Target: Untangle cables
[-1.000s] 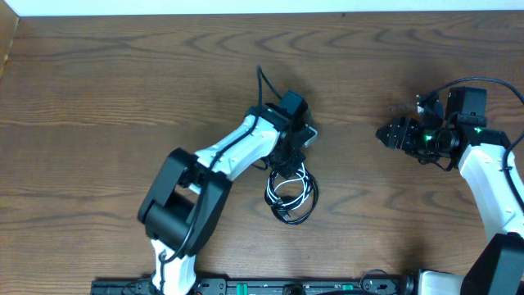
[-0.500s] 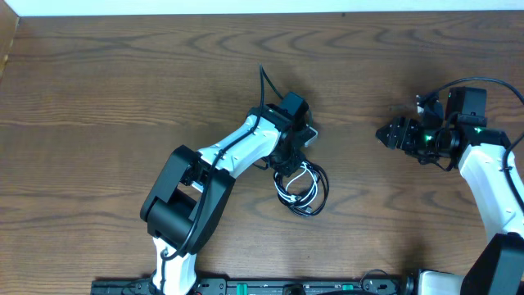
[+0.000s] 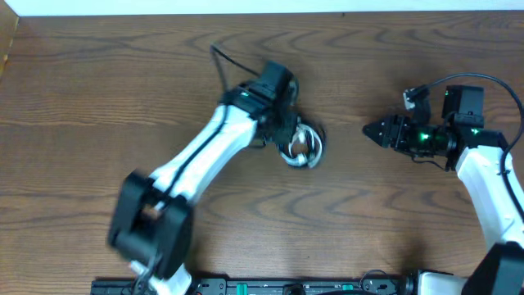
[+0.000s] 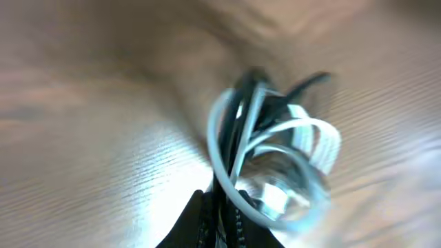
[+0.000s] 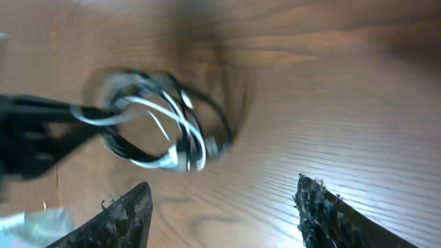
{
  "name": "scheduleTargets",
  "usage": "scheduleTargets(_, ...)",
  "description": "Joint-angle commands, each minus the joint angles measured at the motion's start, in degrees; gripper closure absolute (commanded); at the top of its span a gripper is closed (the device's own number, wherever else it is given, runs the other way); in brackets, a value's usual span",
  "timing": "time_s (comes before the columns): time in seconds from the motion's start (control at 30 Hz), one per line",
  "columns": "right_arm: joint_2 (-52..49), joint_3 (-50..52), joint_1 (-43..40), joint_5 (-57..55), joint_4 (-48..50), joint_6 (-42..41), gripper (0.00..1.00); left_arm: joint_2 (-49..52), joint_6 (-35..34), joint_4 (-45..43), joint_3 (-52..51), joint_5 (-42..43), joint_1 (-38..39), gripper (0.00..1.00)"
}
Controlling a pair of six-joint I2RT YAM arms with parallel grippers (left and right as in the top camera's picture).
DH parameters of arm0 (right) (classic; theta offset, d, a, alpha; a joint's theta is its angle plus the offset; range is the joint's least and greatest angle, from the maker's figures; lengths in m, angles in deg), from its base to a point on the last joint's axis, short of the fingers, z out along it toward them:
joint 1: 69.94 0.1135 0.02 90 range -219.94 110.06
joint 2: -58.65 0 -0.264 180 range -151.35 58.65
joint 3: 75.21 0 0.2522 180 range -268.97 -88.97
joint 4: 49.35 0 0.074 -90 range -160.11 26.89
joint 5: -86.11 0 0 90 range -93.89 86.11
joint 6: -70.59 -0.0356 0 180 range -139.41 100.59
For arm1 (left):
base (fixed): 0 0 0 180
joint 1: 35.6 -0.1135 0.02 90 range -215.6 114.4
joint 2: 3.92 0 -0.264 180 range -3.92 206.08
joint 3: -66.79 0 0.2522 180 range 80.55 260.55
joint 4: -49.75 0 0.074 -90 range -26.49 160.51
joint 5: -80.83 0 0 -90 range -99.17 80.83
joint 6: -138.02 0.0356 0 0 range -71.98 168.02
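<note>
The left gripper [image 4: 219, 219] was clamped tight on the bundle of cables [image 4: 275, 155], its white and black loops lying just ahead of the fingertips. The right gripper [image 5: 222, 186] stood wide apart, holding nothing, with the bundle well ahead of it.

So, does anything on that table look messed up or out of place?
Only the cables: white and black cords knotted into one looped bundle near the middle of the table, pinched by the left fingers. Nothing looks spilled or broken, though both wrist views are blurred.
</note>
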Motion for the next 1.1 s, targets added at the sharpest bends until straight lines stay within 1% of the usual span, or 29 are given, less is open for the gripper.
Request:
scheduleTargets(0.0, 3.0, 0.0, 3.2, 3.6, 1.2, 0.6, 0.37, -6.5, -4.9, 1.5, 1.7, 2.4, 0.5, 0.93)
scheduleTargets(0.13, 3.2, 0.0, 7.4, 3.5, 4.3, -3.4, 0.42, -7.7, -4.9, 3.0, 1.7, 5.9, 0.5, 0.93)
scheduleTargets(0.2, 3.2, 0.0, 9.4, 2.8, 5.7, -4.7, 0.47, -7.7, -6.3, 3.0, 1.7, 6.2, 0.5, 0.92)
scheduleTargets(0.3, 3.2, 0.0, 12.9, -2.3, 6.6, -9.4, 0.62, -7.7, -9.0, 2.9, 1.7, 6.1, 0.5, 0.93)
scheduleTargets(0.33, 3.2, 0.0, 13.9, -4.0, 6.6, -10.6, 0.71, -7.7, -9.9, 2.8, 1.7, 5.7, 0.5, 0.93)
scheduleTargets(0.4, 3.2, 0.0, 16.6, -7.0, 6.6, -12.9, 0.83, -7.7, -11.8, 2.6, 1.7, 5.6, 0.5, 0.93)
scheduleTargets(0.5, 3.2, 0.0, 19.5, -11.3, 6.5, -16.8, 0.97, -7.7, -16.2, 2.3, 1.6, 5.2, 0.5, 0.93)
scheduleTargets(0.6, 3.0, 0.0, 21.5, -15.6, 6.5, -20.5, 0.99, -7.7, -21.0, 2.3, 1.6, 2.8, 0.5, 0.93)
scheduleTargets(0.7, 2.3, 0.0, 23.3, -19.4, 6.5, -24.0, 0.99, -7.7, -24.8, 2.3, 1.6, 2.6, 0.5, 0.93)
scheduleTargets(0.83, 0.6, 0.1, 24.1, -20.7, 6.6, -24.6, 0.99, -7.7, -26.6, 2.3, 1.6, 2.6, 0.5, 0.93)
scheduleTargets(1.07, -3.1, 0.0, 25.4, -19.1, 9.0, -24.8, 0.99, -7.7, -27.2, 2.3, 1.6, 3.2, 0.6, 0.93)
